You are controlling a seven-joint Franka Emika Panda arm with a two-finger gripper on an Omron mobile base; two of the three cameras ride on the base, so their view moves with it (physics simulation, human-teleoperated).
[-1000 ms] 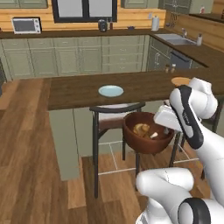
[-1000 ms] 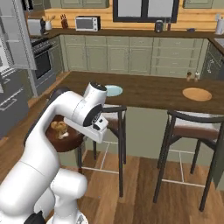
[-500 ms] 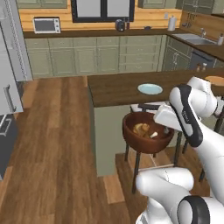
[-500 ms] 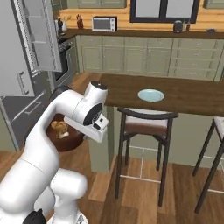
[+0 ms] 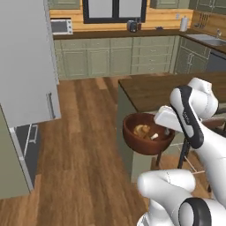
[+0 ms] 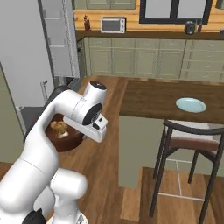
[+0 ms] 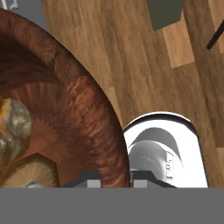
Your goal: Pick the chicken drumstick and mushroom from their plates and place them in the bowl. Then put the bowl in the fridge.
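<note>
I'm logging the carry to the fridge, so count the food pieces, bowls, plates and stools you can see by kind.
Food pieces: 2, chicken drumstick, mushroom
Bowls: 1, bowl
Plates: 1, pale blue plate
Stools: 1, stool
Total: 5

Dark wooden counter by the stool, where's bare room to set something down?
The dark wooden counter is bare from its left end up to the flat pale blue plate. The deep reddish-brown wooden bowl has bare room too: golden-brown drumstick and pale mushroom fill only part of it.
</note>
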